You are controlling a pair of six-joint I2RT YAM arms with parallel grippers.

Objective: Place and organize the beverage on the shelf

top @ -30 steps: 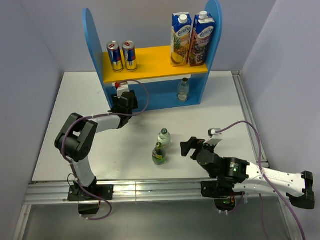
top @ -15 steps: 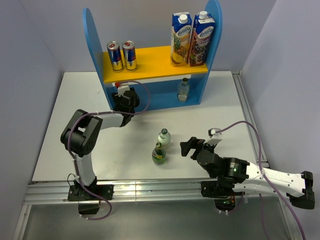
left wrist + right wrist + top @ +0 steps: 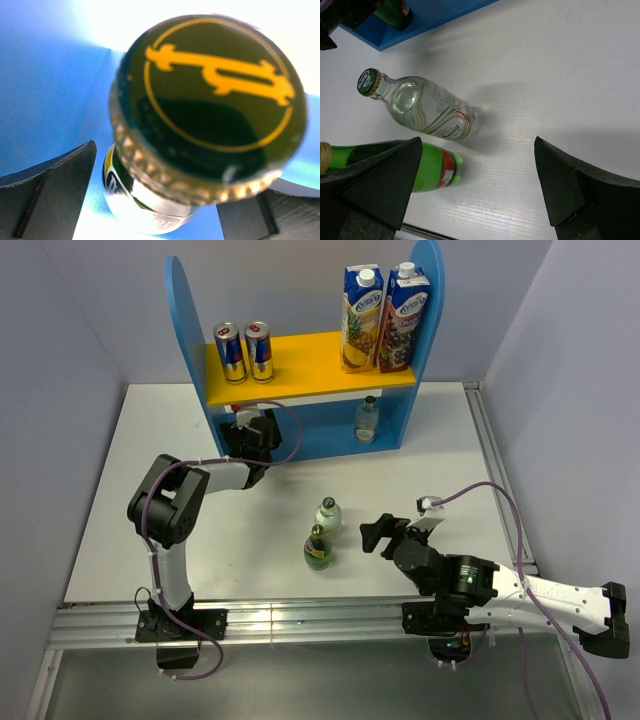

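The shelf point(image 3: 300, 375) stands at the back, with two blue-and-silver cans point(image 3: 243, 351) on its yellow upper board. A clear bottle point(image 3: 368, 420) is upright on the lower level at the right. My left gripper point(image 3: 250, 430) reaches into the lower level at the left. Its fingers point(image 3: 50, 195) stand apart on either side of a dark green bottle point(image 3: 150, 200), seen cap-first, with gaps on both sides. Another clear bottle point(image 3: 420, 110) and a green bottle point(image 3: 395, 167) stand on the table. My right gripper point(image 3: 478, 150) is open just right of them, holding nothing.
Two tall juice cartons point(image 3: 383, 318) occupy the right end of the upper board. The walls of the enclosure close in at left, right and back. A metal rail point(image 3: 300, 618) runs along the table's near edge by the arm bases.
My left gripper has pushed a little deeper under the upper board and its jaws have spread off the dark green bottle. The right arm has not moved.
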